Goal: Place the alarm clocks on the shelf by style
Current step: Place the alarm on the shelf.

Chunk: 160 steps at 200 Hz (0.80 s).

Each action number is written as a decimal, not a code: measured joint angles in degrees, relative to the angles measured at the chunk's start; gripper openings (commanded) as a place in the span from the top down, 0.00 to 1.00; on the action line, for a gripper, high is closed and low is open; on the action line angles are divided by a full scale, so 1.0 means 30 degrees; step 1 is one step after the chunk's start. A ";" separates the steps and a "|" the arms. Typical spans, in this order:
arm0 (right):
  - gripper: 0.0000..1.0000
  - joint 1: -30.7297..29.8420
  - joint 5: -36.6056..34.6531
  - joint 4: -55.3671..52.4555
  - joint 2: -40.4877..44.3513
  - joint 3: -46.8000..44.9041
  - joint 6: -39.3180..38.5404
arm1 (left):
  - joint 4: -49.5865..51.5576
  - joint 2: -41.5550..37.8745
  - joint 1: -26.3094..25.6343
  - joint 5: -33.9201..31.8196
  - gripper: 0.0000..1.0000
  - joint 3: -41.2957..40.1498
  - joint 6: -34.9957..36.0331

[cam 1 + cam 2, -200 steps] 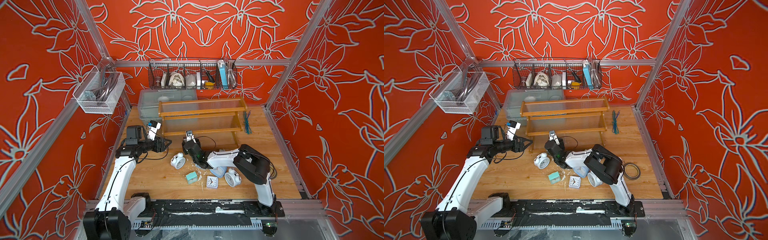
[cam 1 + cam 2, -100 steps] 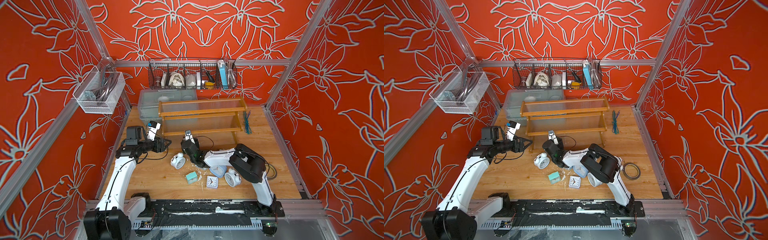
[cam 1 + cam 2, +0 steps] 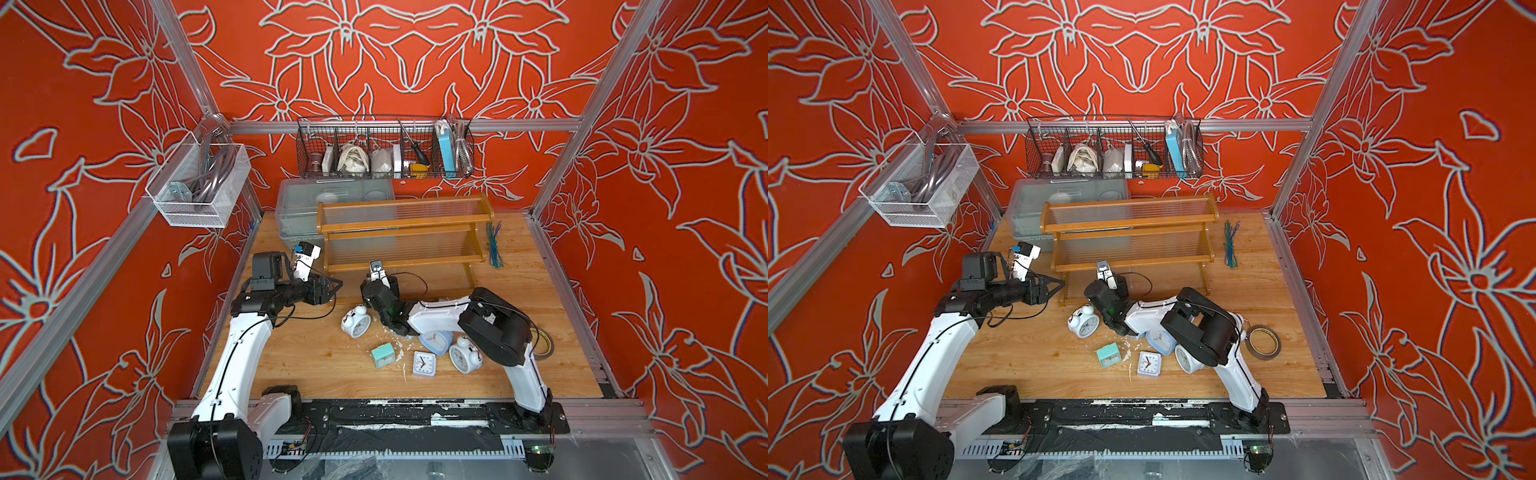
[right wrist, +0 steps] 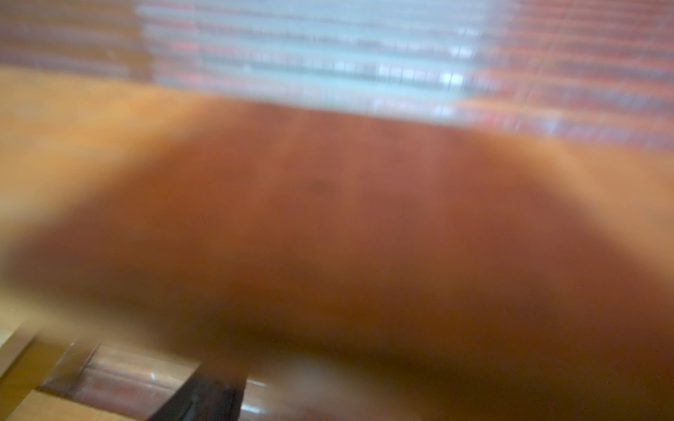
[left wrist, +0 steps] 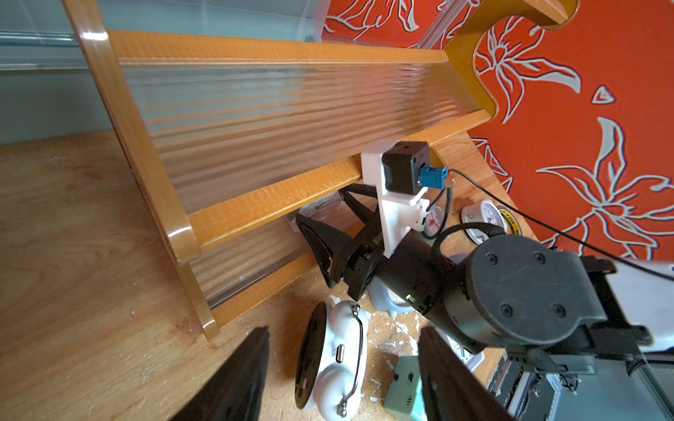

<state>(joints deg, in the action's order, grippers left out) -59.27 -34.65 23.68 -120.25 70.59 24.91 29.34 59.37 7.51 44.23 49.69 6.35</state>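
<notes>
Clocks lie loose on the table (image 3: 316, 365) in front of the shelf (image 3: 401, 227). Nearest its left front leg stands a white twin-bell clock (image 3: 356, 322). Farther out from the shelf are a teal square clock (image 3: 383, 355), a white square clock (image 3: 424, 363) lying face up, a pale-blue clock (image 3: 435, 342) partly under my right arm, and a second twin-bell clock (image 3: 465, 358).

My left gripper (image 3: 334, 289) hovers well above the table, just off the shelf's left end. Its fingers (image 5: 248, 379) stand apart with nothing between them. Past them, in the left wrist view, the first twin-bell clock shows edge-on.

My right gripper (image 5: 322, 206) reaches in over the shelf's lowest rail from the front. Its jaws stand apart there, with a small pale boxy thing (image 5: 315, 211) at their tips, but I cannot tell whether they clamp it or only flank it. The right wrist view is a blur of brown wood and ribbed panel.

A tape roll (image 3: 1262, 341) lies well out from the shelf's right front leg, and green ties (image 3: 493, 245) lie beside its right end.
</notes>
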 measured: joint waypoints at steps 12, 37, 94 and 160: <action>0.19 0.0000 -0.0007 -0.0168 0.0058 0.0000 0.0036 | -0.0029 0.0000 0.0007 0.0000 0.34 -0.0007 0.0000; 0.15 0.0000 0.0022 -0.0503 0.0233 -0.0007 0.0066 | -0.0058 0.0000 0.0007 0.0000 0.34 -0.0007 0.0000; 0.08 0.0000 0.0452 -0.1421 0.2718 -0.1333 0.0313 | -0.0087 -0.0007 0.0022 0.0372 0.34 -0.0007 0.0073; 0.11 0.0000 0.2266 -0.4277 0.7701 -0.3650 0.1086 | 0.0852 -0.0138 0.0015 0.1617 0.34 0.0000 0.1078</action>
<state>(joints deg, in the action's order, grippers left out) -59.27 -27.86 10.85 -97.14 59.64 28.16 31.90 58.96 7.55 49.08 49.69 9.58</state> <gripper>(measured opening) 0.900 0.658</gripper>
